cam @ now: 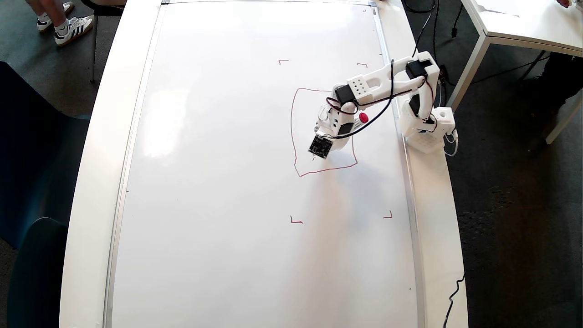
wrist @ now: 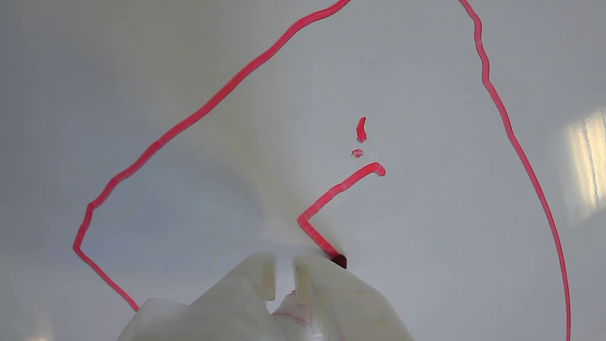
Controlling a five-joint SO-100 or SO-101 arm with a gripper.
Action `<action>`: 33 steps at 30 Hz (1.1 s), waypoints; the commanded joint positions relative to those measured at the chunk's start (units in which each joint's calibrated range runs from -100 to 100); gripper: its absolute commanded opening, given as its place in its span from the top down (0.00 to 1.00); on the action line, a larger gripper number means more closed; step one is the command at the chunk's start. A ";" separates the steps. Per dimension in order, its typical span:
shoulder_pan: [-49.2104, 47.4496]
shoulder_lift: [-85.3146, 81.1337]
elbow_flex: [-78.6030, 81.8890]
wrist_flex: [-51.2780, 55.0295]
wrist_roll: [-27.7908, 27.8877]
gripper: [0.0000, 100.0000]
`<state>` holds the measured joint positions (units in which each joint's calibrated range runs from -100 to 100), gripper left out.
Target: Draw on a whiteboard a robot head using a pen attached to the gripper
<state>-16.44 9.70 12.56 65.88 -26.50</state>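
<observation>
I see the end effector low over the board, inside the head outline, twd its lower part in overhead view. Arm reaches in from base at board's right edge, on the table.

Pen: red end shows just behind the end effector, up-right of it in overhead. In wrist view the dark tip touches the board right at the front of the white fingers, at the near end of a fresh red stroke.

End effector state: fingers close together w/ narrow slot btwn them, red/white pen body seen in the slot lower down. Looks clamped on pen.

Head so far: wobbly closed-ish rectangle; outline runs left and right of the end effector in wrist view. Inside it, ahead of the tip: an L-shaped stroke w/ small hook at far end, plus a short dash and a dot beyond that.

Corner marks sit well outside the outline, 4 total.
</observation>
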 commanded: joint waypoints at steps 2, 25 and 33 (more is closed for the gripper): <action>0.93 -0.18 -0.72 -2.19 0.17 0.99; -4.00 4.68 -5.44 -4.37 -0.36 0.99; -4.81 4.60 -5.35 -3.67 -1.54 0.99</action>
<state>-20.74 14.78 6.72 61.57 -27.71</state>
